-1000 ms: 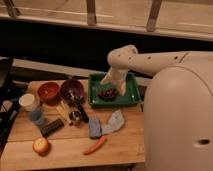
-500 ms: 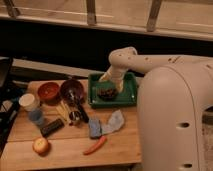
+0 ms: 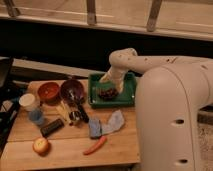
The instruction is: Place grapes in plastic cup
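Open-jawed, the gripper [image 3: 110,84] hangs over the grapes [image 3: 106,93] directly below it (in the green tray [image 3: 126,97]); descend straight, straddle them, close gently.

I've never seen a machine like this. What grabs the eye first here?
The huge white robot body fills the right side, with its arm bending down to the left. Its pincer hangs low over the dark grapes in a green tray at the back of the wooden table. Nearer the front lie an apple and an orange carrot.
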Tool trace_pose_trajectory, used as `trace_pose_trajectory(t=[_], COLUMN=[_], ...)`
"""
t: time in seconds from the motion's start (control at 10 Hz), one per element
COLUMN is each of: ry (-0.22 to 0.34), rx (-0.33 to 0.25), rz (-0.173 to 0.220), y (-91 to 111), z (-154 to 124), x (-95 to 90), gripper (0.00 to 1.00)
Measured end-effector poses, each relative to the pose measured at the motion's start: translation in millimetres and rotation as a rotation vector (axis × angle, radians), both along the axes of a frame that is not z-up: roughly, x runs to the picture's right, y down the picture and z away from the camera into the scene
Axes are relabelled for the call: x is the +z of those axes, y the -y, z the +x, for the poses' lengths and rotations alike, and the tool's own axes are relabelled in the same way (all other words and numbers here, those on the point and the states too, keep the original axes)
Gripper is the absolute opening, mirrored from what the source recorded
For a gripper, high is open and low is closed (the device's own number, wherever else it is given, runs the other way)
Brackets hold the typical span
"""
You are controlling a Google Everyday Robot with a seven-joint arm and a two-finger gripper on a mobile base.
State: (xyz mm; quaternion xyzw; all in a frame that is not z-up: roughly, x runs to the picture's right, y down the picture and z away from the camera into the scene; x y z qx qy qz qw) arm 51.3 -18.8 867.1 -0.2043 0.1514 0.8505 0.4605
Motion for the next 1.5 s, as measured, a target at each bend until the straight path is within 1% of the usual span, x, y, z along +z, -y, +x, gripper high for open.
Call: trace_pose_trajectory(t=[0.1,0.4,0.6,0.8,0.9,1.0,1.1,1.2,1.4,1.5], ry=[0.004,0.022,0.048,0.07,0.081,0.088,0.093,0.102,0.103,0.101], rx=[0.006,0.018,0.052,0.065,0.062,0.061,0.063,0.066,0.078,0.086], rz=[-0.009,-0.033,-0.054,-0.07,-0.073,-0.07,-0.071,-0.074,-0.072,-0.072], y=[-5.2,-12.4,-28.2,-38.8,-41.9,-41.7,-42.8,-44.8,-49.6,-51.4], z=[1.5,0.8,-1.0,-8.0,-13.6,-16.1,-17.1,-18.7,-18.1,-18.1], x=[8.4,25.6,48.4,65.4,70.1,70.3,70.1,69.6,69.4,69.4], gripper=[0.8,0.8,0.8,0.8,0.75,0.64,0.56,0.44,0.24,0.16])
